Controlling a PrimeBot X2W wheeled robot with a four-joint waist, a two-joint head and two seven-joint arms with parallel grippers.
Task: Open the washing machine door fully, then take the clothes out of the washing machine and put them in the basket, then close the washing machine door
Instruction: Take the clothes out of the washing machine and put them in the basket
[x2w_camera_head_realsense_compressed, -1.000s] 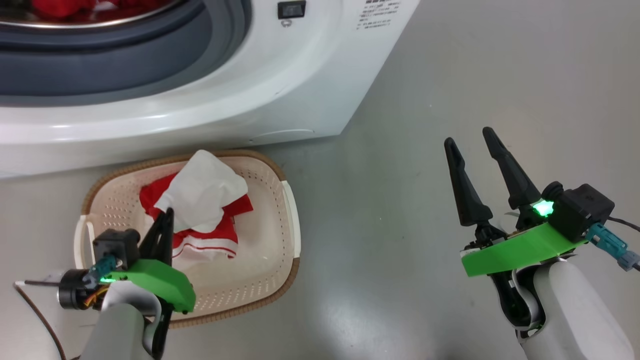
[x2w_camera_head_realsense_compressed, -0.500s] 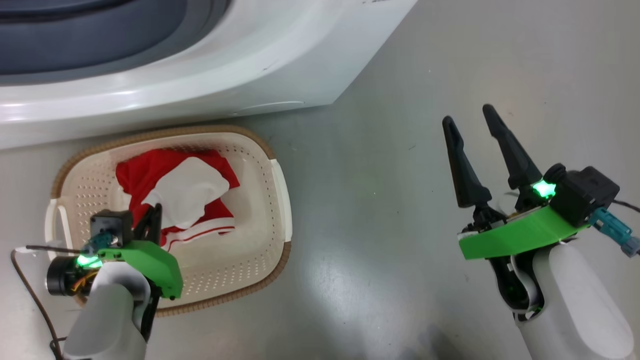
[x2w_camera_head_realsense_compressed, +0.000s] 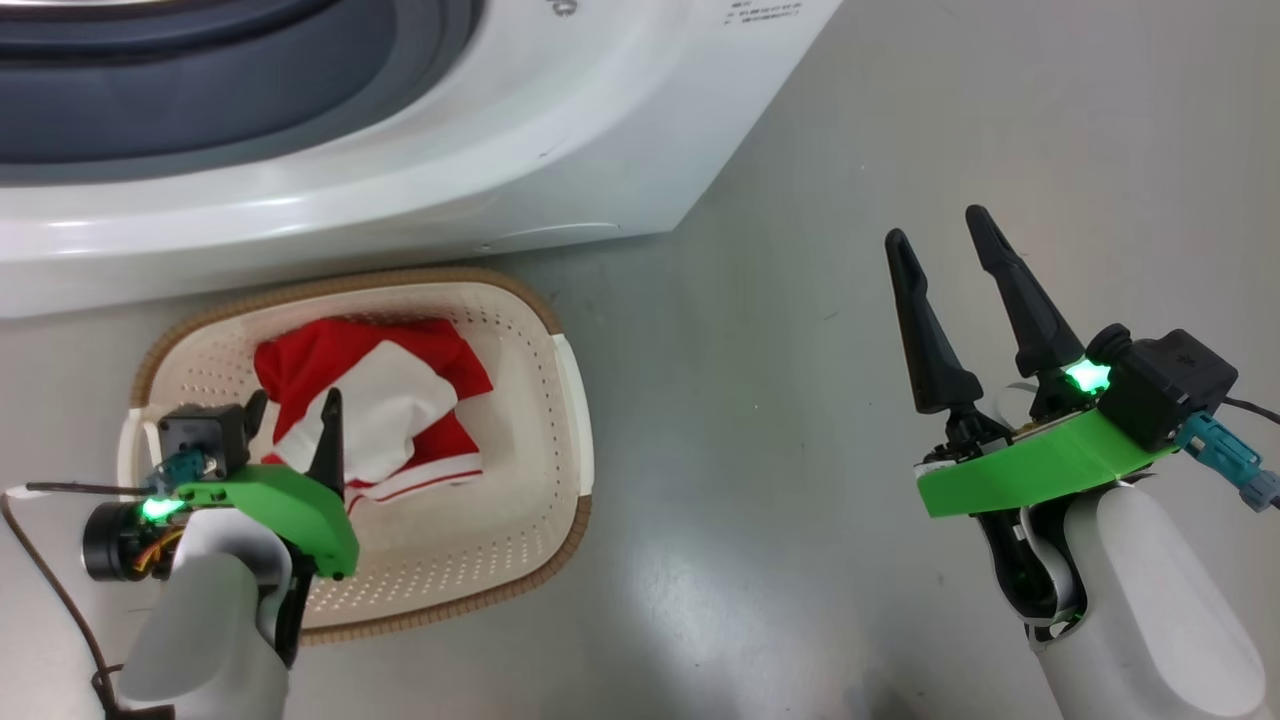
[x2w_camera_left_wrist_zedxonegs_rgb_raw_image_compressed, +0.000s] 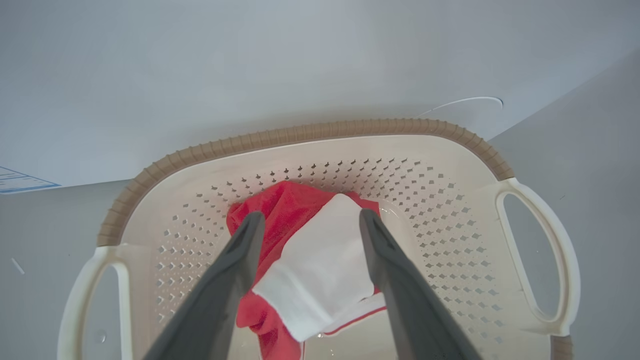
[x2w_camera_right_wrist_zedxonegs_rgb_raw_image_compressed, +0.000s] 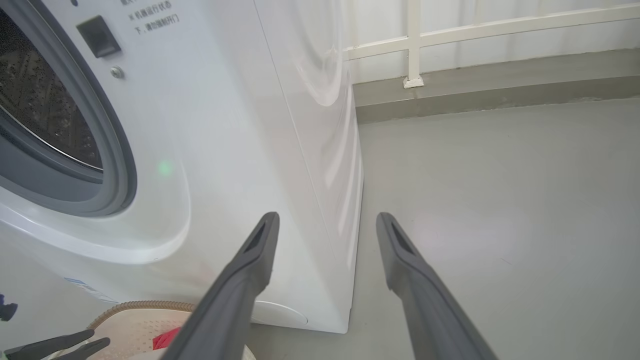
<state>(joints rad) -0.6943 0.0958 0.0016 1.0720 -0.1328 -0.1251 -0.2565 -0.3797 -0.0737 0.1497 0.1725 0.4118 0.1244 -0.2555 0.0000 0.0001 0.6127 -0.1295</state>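
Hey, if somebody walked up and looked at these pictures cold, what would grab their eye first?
The red and white clothes lie heaped in the cream basket, with the left gripper open right above them. Behind the basket stands the big white washing machine, and the right gripper hangs open over grey floor at the right.
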